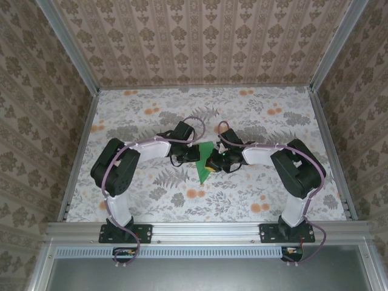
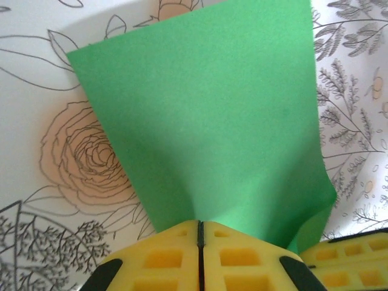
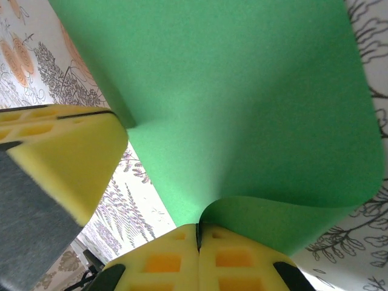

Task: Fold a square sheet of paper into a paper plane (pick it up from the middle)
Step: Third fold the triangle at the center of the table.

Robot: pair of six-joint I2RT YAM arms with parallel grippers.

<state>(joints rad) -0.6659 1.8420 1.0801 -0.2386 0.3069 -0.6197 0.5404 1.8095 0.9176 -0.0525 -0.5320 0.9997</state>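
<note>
Bases of the two arms, left base [image 1: 124,232] and right base [image 1: 290,232], are bolted to an aluminium rail [image 1: 206,228] along the near edge. A slotted strip [image 1: 200,250] and a dark flat panel [image 1: 200,274] lie nearer than the rail.

Beyond the rail the table [image 1: 151,121] is covered in a pale print of grey ferns and orange flowers, drawn as outlined roses and leaves in the wrist views. Both arms bend inward over it and meet near the middle.

The left gripper [image 1: 191,154] [image 2: 200,233] has its yellow pads pressed together with the edge of the square sheet of paper [image 1: 204,160] [image 2: 206,121] pinched between them. The right gripper [image 1: 217,162] [image 3: 198,233] is likewise clamped on the sheet [image 3: 242,103], its pads meeting with the green edge curling out from between them. The two grippers sit just beside each other, each one's yellow pad showing at the edge of the other's wrist view.

The sheet is bright green and bowed rather than flat. From above it reads as a wedge between the grippers, its point toward the near side. I cannot tell whether any of it touches the table.

Past the far edge of the table, a back wall [image 1: 206,42] and two side walls [image 1: 30,121] in beige patterned wallpaper enclose the space, with aluminium posts [image 1: 66,42] at the corners.
</note>
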